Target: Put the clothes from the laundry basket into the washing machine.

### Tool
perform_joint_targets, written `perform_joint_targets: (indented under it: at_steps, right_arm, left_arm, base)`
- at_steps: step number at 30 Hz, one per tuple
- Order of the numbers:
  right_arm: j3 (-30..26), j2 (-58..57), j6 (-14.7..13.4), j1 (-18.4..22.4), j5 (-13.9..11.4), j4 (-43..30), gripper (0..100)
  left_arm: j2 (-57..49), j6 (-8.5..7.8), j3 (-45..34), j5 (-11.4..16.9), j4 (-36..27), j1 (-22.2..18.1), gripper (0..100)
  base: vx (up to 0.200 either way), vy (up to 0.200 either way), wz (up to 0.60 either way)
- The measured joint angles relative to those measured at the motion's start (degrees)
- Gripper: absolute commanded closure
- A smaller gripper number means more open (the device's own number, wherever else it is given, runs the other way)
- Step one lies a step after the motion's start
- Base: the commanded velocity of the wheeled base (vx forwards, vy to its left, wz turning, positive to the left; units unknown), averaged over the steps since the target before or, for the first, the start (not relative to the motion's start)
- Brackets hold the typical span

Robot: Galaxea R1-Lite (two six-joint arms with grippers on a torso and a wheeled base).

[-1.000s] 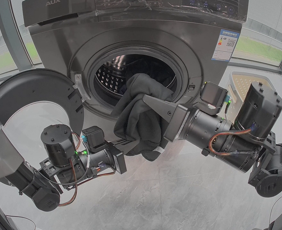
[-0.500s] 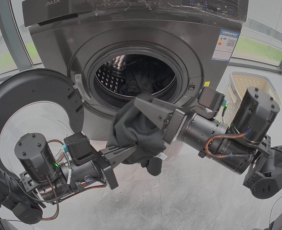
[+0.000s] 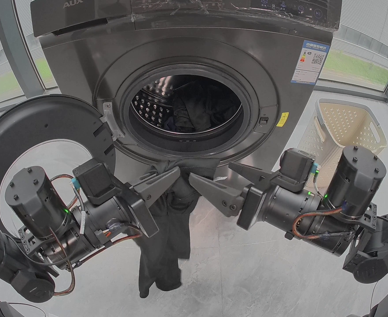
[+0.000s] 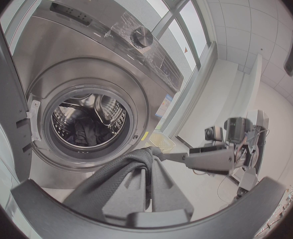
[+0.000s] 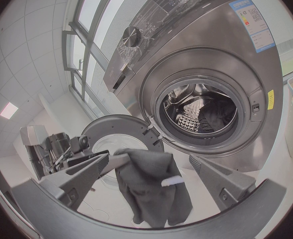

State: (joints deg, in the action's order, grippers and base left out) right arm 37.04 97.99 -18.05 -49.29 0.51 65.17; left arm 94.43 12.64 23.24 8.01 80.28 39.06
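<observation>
Left end effector (image 3: 173, 173) pinching dark garment (image 3: 165, 238), which hangs below the washing machine (image 3: 264, 62) opening. Right end effector (image 3: 211, 171) spread, just beside it.

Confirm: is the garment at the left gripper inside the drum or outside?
Outside. The garment hangs from the shut left gripper in front of the washing machine, below its door opening.

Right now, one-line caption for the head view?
Left gripper holds a dark garment before the open washing machine; right gripper open beside it.
</observation>
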Motion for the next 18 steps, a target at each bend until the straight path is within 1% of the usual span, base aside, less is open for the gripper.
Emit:
perform_joint_targets:
  at_steps: [4,7,14,18]
  right_arm:
    - [-3.0,-1.18,1.91,1.08,-0.33,0.13,0]
    - [-4.9,-1.68,2.43,1.66,-0.46,0.2,0]
    - [-6.25,-0.99,2.73,2.05,-0.46,0.24,0]
    - [-6.17,0.49,3.61,2.43,-0.3,0.24,0]
  left_arm:
    - [-0.6,1.5,0.82,-0.27,0.41,-0.39,100]
    - [-1.23,2.22,1.16,-0.57,0.68,-0.52,100]
    - [-2.6,2.51,1.24,-0.79,1.12,-0.61,100]
    - [-3.04,2.51,1.21,-0.55,1.62,-0.41,100]
  base:
    - [0.0,0.0,0.0]
    - [0.0,0.0,0.0]
    - [0.0,0.0,0.0]
    - [0.0,0.0,0.0]
